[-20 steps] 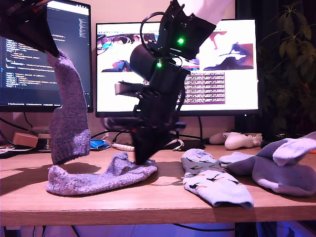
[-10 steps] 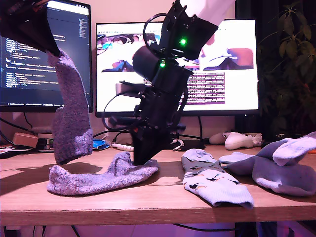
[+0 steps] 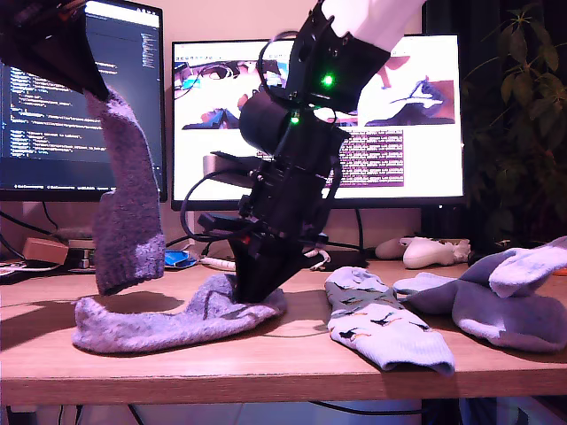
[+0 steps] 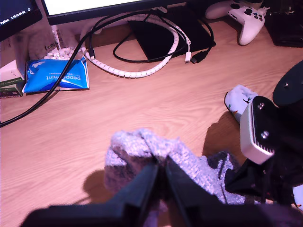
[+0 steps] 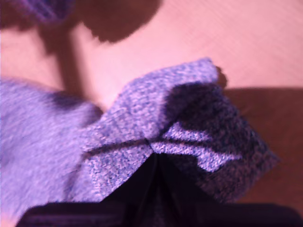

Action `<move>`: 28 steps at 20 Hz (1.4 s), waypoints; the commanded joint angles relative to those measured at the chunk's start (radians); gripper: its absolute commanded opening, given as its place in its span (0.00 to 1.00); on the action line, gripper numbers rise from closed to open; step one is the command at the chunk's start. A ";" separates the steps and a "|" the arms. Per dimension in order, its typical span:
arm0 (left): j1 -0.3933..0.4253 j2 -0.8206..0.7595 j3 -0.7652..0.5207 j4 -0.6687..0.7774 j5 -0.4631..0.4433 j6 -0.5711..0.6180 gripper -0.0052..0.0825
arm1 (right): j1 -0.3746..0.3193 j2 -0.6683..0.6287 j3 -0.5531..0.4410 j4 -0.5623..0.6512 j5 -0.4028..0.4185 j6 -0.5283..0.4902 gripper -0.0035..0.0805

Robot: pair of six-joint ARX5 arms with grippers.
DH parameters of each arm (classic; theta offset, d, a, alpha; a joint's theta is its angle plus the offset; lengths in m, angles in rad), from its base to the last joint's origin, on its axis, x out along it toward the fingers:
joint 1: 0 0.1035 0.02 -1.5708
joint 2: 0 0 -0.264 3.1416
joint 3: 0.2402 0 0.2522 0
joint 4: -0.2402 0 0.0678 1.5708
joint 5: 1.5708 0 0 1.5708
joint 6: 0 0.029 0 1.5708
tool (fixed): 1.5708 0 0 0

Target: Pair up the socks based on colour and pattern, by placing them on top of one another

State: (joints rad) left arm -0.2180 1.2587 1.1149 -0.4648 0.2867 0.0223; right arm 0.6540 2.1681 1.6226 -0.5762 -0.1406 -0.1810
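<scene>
Your first claw (image 4: 161,171) is closed tight on the cuff of a fuzzy lavender sock (image 4: 142,146). In the exterior view that claw (image 3: 89,84) sits high at the exterior view's upper left. The sock (image 3: 128,212) hangs straight down from it, toe end clear of the counter (image 3: 292,359).

Your second claw (image 5: 154,158) is down on the counter, its tips pinched together on a raised fold of the second lavender sock (image 5: 156,118). In the exterior view this claw (image 3: 254,292) stands at the centre, and its sock (image 3: 151,323) lies flat along the counter. That sock stretches toward the exterior view's left and passes under the hanging sock; you cannot tell whether the two touch.

A bird-print sock (image 3: 381,323) lies just beside the second claw, on the exterior view's right. Past it, pale blue socks (image 3: 505,301) overlap in a heap near the counter's edge on the exterior view's right. A white game controller (image 3: 430,252) rests behind them, below the monitor (image 3: 425,168). The first wrist view also shows a blue peppermint packet (image 4: 57,73) and a looped white cable (image 4: 142,71).
</scene>
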 commanded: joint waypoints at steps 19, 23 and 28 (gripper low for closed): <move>-0.033 -0.010 0.004 0.074 0.076 0.001 0.04 | -0.010 -0.324 -0.029 -0.055 0.117 0.138 0.03; -0.048 -0.010 0.004 0.080 0.076 0.001 0.04 | -0.008 -0.460 -0.251 0.129 0.160 0.194 0.03; -0.076 -0.008 0.004 0.144 0.075 0.000 0.04 | -0.008 -0.695 -0.592 0.281 0.204 0.238 0.03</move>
State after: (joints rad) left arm -0.2871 1.2587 1.1149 -0.3424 0.3584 0.0227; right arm 0.6426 1.5398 1.0569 -0.3180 0.0608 0.0483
